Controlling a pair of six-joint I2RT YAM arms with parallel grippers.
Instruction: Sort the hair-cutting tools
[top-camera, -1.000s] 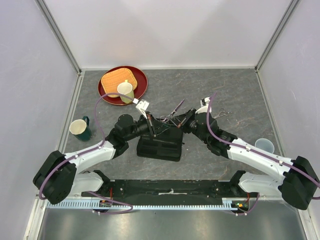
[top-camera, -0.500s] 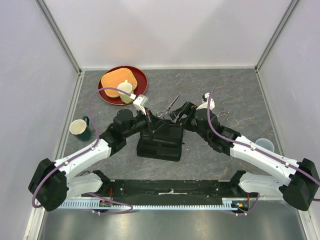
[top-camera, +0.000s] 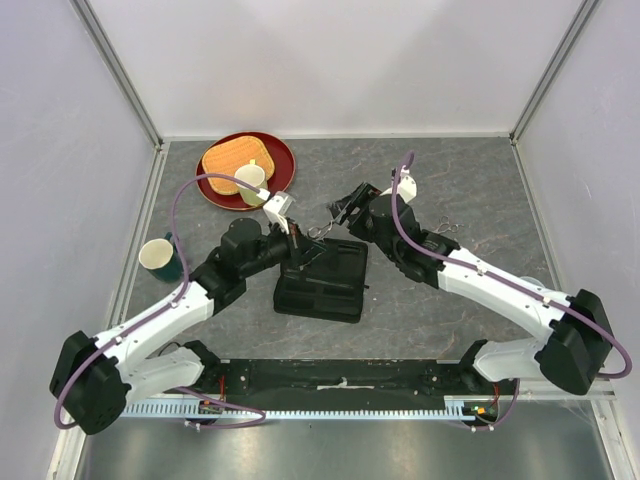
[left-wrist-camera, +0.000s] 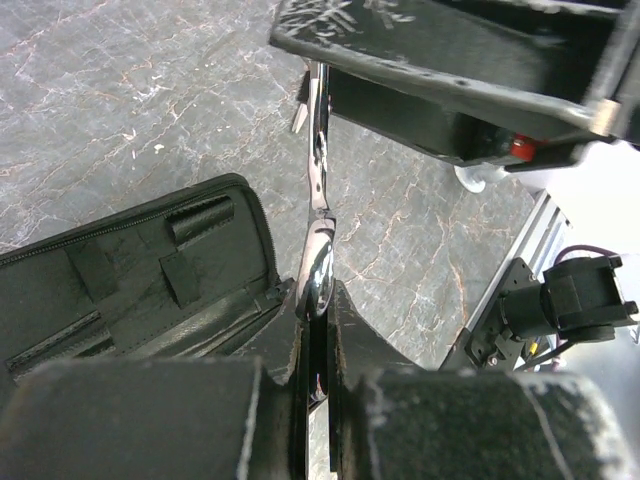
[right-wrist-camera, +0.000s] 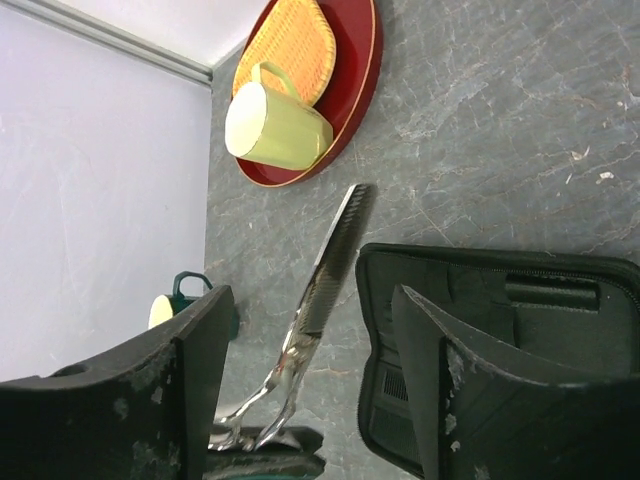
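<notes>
We judge the sorting barely begun: our left end effector (top-camera: 297, 244) grips one pair of scissors (left-wrist-camera: 319, 215) above the open case (top-camera: 325, 285), the right end effector (top-camera: 346, 207) gapes beside them, and the second scissors (top-camera: 446, 227) lie on the desk (top-camera: 470, 170).

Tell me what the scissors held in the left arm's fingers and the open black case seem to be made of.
Slim silver scissors: polished metal, judging by mirror-bright reflections. Black rectangular zip case: soft matte fabric or faux leather, unclear which, with sewn straps and a zipper edge.
</notes>
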